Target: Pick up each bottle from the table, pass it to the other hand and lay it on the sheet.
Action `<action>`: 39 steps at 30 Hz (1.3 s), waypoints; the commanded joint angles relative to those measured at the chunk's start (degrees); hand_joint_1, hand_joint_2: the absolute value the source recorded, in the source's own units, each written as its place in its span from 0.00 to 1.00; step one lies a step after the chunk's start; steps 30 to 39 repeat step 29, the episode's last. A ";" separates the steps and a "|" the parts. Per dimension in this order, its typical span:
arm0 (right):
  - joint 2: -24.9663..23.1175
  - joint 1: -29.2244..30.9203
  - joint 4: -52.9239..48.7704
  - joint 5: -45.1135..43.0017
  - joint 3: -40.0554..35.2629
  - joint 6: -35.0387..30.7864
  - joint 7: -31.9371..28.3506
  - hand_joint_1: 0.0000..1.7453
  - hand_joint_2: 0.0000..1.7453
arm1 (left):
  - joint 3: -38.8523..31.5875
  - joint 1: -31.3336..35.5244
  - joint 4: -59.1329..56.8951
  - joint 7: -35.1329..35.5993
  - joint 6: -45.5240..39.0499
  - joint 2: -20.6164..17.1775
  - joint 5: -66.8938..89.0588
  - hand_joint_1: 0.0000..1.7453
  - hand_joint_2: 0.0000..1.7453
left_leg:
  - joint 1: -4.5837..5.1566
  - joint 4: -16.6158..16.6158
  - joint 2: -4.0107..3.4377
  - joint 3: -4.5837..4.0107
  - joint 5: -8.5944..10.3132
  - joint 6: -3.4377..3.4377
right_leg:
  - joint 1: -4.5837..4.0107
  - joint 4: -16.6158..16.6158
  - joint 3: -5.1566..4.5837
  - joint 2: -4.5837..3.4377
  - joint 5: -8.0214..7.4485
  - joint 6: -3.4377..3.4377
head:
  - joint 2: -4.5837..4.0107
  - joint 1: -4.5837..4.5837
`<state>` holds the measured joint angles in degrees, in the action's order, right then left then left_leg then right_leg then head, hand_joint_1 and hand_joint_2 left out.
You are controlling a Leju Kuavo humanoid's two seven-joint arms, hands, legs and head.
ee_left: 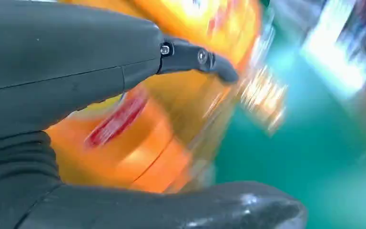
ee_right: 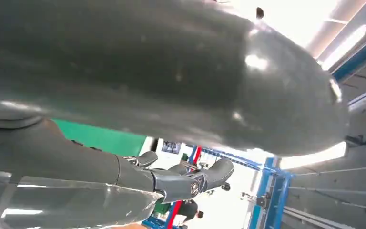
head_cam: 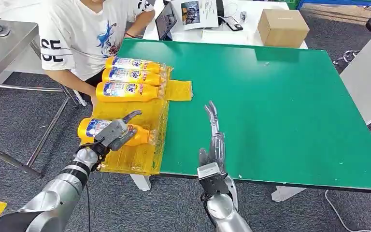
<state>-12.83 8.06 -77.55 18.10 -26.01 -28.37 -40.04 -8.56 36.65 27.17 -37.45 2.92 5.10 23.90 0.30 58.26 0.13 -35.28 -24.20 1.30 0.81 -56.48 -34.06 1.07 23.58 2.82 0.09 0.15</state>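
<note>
Laying the fourth bottle (head_cam: pixel 111 131) down looks done: the left hand (head_cam: pixel 112 136) is open above it, the bottle on its side, on the near part of the yellow sheet (head_cam: pixel 140 159), cap toward the green table (head_cam: pixel 280 111). The bottle already rests on the sheet. Left wrist view is blurred but shows orange bottle wall between thumb and fingers (ee_left: pixel 195 57), though the hand is open and does not hold it. Three more bottles (head_cam: pixel 130 77) lie side by side on the far part of the sheet, touching or nearly so, caps toward the table, close to a seated person (head_cam: pixel 82 34) at the far-left corner. Right hand (head_cam: pixel 212 140) holds nothing; fingers stretched out and apart, palm edge-on over the near table edge, well apart from the sheet. Green top carries no bottle that I can see, so by my reading the picking and passing are done for all four, and what is left is to draw the left hand clear. Risk: round bottle near the sheet's front edge, which overhangs the table corner; it may roll off. Cardboard box (head_cam: pixel 282 26) on the white table beyond.
</note>
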 commanded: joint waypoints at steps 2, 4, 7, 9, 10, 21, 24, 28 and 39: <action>-1.39 1.44 5.87 1.11 -0.42 -0.75 0.25 0.00 0.00 | 0.03 -7.09 35.75 -2.55 -23.08 6.14 -18.40 0.00 0.00 | -0.11 0.02 -0.17 -0.02 -0.13 -0.10 | -0.10 0.04 -0.05 -0.13 0.07 -0.09 | 0.00 0.02; -1.37 1.50 6.23 1.10 -0.40 -0.65 0.24 0.00 0.00 | 1.79 -7.94 38.56 -2.55 -25.37 5.85 -18.70 0.00 0.00 | -0.06 -0.01 -0.02 -0.05 -0.09 -0.09 | -0.06 0.04 -0.04 -0.09 0.05 -0.07 | 0.00 0.04; -1.37 1.39 6.67 1.18 -0.35 -0.73 0.23 0.00 0.00 | 3.09 -8.30 40.58 -2.55 -26.70 5.89 -19.76 0.00 0.00 | -0.09 0.03 -0.02 -0.12 -0.10 -0.07 | -0.09 0.03 -0.11 -0.08 0.05 -0.07 | 0.00 0.04; -1.33 1.19 6.98 1.19 -0.24 -0.84 0.26 0.00 0.00 | 3.25 -8.26 40.75 -2.55 -26.83 6.10 -20.30 0.00 0.00 | -0.08 0.00 -0.01 -0.12 -0.08 -0.08 | -0.07 0.04 -0.10 -0.09 0.05 -0.08 | 0.00 0.04; -1.34 0.94 7.02 1.26 -0.08 -1.16 0.19 0.00 0.00 | 2.95 -8.44 40.76 -2.55 -25.91 6.44 -21.69 0.00 0.00 | -0.10 0.02 -0.01 -0.07 -0.11 -0.09 | -0.08 0.05 -0.05 -0.10 0.07 -0.09 | 0.00 0.04; -0.88 -13.55 -12.44 6.15 8.94 -11.63 0.04 0.00 1.00 | 8.14 -31.24 57.67 -2.55 -21.66 12.10 -23.65 0.00 1.00 | -0.04 -0.14 0.02 0.28 -0.27 -0.09 | -0.03 0.22 0.29 -0.09 0.23 -0.10 | 0.00 0.04; -0.88 -13.55 -12.44 6.15 8.94 -11.63 0.04 0.00 1.00 | 8.14 -31.24 57.67 -2.55 -21.66 12.10 -23.65 0.00 1.00 | -0.01 -0.02 -0.05 -0.03 -0.32 -0.09 | -0.01 0.10 -0.04 -0.08 0.19 -0.06 | 0.00 0.04; -0.88 -13.55 -12.44 6.15 8.94 -11.63 0.04 0.00 1.00 | 8.14 -31.24 57.67 -2.55 -21.66 12.10 -23.65 0.00 1.00 | 0.00 -0.02 -0.08 -0.22 -0.34 -0.11 | -0.01 0.09 -0.28 -0.09 0.14 -0.09 | 0.00 0.04; -0.88 -13.55 -12.44 6.15 8.94 -11.63 0.04 0.00 1.00 | 8.14 -31.24 57.67 -2.55 -21.66 12.10 -23.65 0.00 1.00 | -0.05 -0.02 -0.09 -0.04 -0.41 -0.15 | -0.05 0.11 -0.11 -0.11 0.18 -0.14 | 0.00 0.04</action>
